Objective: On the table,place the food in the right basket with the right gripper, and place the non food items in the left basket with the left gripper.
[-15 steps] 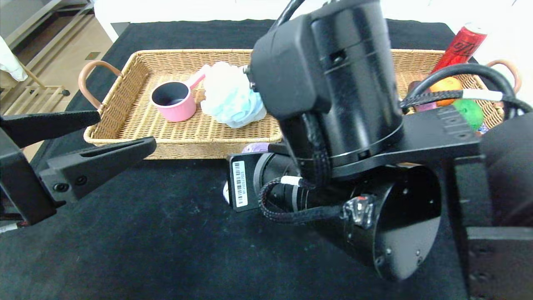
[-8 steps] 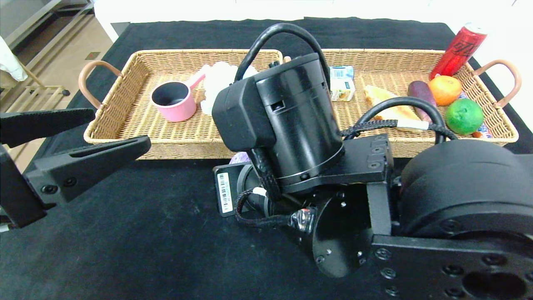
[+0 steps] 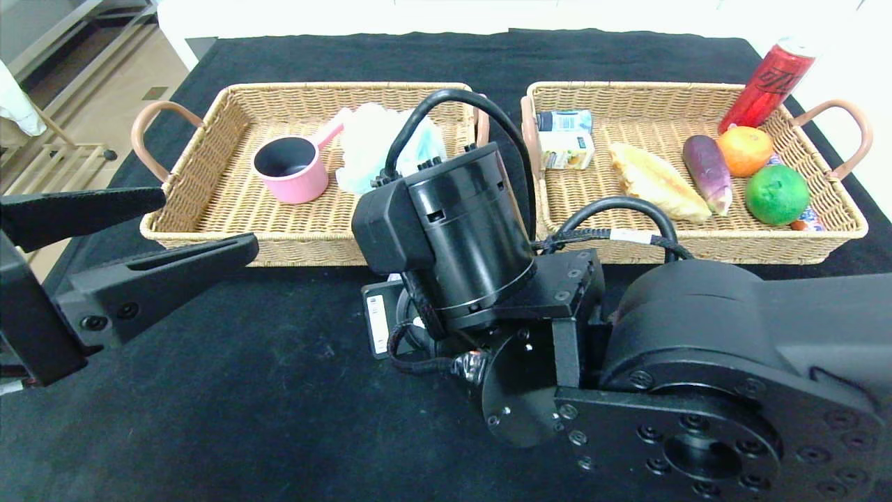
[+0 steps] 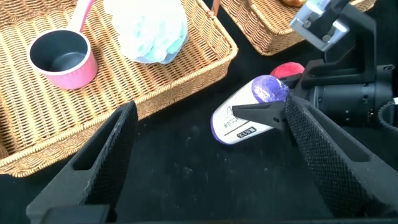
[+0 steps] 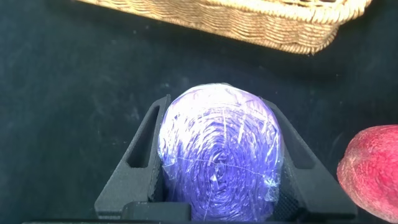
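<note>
- Down on the black bench (image 3: 230, 390), the right end effector (image 5: 217, 180) is clamped around the white-labelled roll (image 4: 249, 118), purple end showing, just before the baskets.
- Peach (image 5: 373, 171) lies just beside it.
- Left end effector (image 4: 205, 155) hovers spread wide, empty.
- Pink pan (image 3: 291, 167) and bath puff (image 3: 369, 143) sit in the left basket (image 3: 209, 188); croissant (image 3: 658, 183) and eggplant (image 3: 707, 171) in the right basket (image 3: 697, 240).

Table (image 3: 230, 390): matt black cloth, faint pale specks.
Left basket (image 3: 209, 202), right basket (image 3: 829, 233): rough woven tan wicker; smooth brown loop handles.
Roll (image 5: 219, 152) beside left basket: glossy purple film, crinkled; smooth white label.
Pan (image 3: 291, 169): smooth pink plastic.
Puff (image 4: 153, 29): fluffy mesh.
Peach (image 5: 372, 170): fuzzy skin.
Can (image 3: 766, 82): glossy red metal.
</note>
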`<state>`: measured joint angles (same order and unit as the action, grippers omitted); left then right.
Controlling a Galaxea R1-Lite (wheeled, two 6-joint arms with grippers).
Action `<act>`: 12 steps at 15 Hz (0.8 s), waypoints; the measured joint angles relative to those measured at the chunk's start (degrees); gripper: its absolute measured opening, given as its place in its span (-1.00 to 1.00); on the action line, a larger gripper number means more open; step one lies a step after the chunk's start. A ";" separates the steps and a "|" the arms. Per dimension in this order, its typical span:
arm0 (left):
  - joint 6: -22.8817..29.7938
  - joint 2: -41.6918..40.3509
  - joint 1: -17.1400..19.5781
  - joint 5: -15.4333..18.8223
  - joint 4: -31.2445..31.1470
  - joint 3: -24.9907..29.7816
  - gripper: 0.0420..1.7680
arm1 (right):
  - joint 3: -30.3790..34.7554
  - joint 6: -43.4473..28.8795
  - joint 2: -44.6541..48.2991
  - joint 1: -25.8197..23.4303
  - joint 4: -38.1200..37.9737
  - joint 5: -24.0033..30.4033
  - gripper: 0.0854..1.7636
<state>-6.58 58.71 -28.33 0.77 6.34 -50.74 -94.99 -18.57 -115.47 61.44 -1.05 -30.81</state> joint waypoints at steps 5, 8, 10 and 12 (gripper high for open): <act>-0.13 0.05 -0.02 -0.02 -0.04 0.02 0.94 | 0.06 0.11 -0.35 0.02 -0.07 0.07 0.06; -0.24 0.02 -0.05 0.00 -0.11 0.05 0.94 | 0.06 0.22 -0.35 0.11 0.00 0.07 0.34; -0.24 0.02 -0.05 0.07 -0.09 0.09 0.94 | 0.12 0.24 -0.33 0.10 -0.02 0.05 0.48; -0.27 -0.06 -0.05 0.11 -0.06 0.11 0.94 | 0.15 0.32 -0.10 0.18 -0.16 0.07 0.58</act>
<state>-6.85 58.65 -28.38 0.88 6.28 -50.63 -94.84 -18.25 -115.57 61.62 -1.21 -30.73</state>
